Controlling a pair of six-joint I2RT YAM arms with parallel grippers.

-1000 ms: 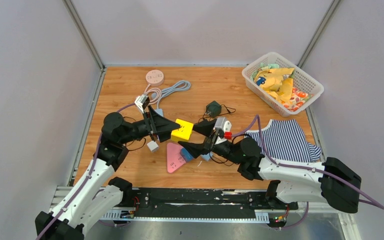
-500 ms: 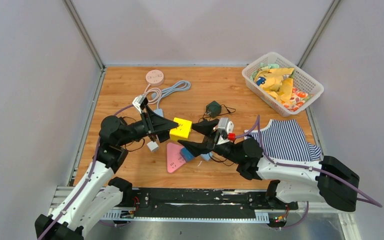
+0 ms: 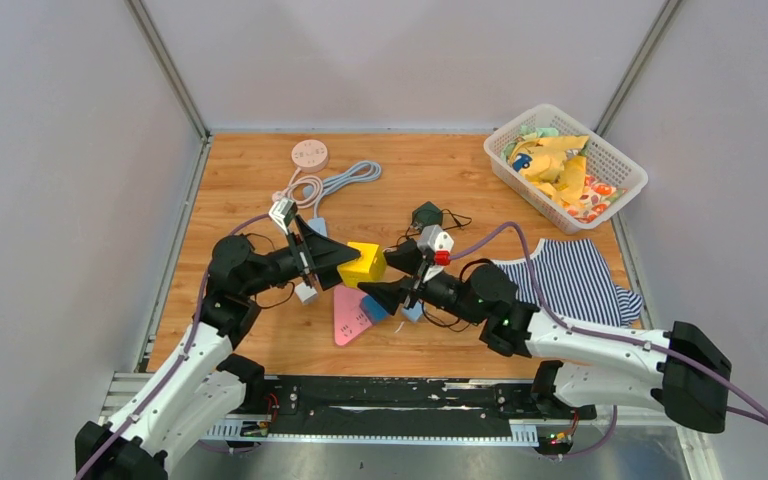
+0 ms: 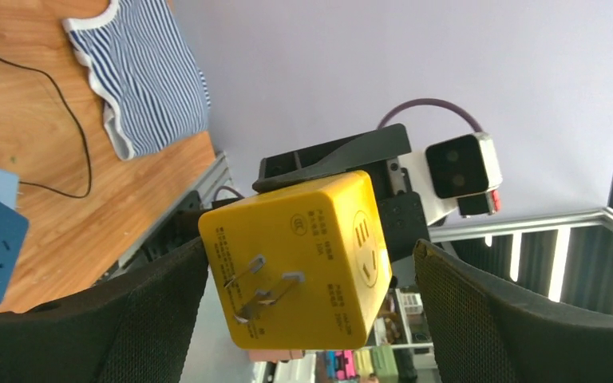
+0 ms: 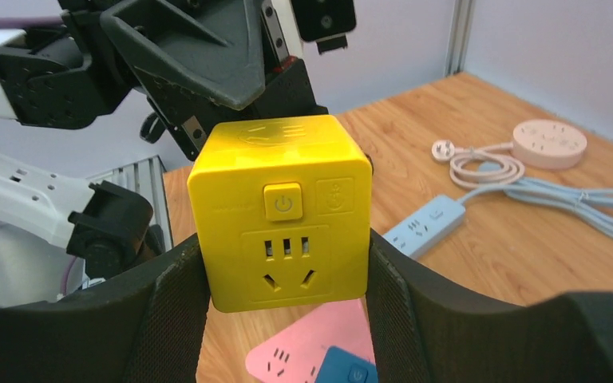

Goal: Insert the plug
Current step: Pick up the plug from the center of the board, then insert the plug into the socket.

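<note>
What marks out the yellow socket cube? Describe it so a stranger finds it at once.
Find the wooden table, then look at its middle. There the right end effector clamps the yellow cube above the wood. It is the only yellow block; the pink socket board and blue socket beneath it lie flat.

Top overhead; wrist views close, opposed, sharing cube point(image 3: 362, 262).

Yellow cube socket point(image 5: 279, 223): a power symbol stands on its button point(image 5: 282, 201). Fine print on the pronged face is too small to read.
</note>
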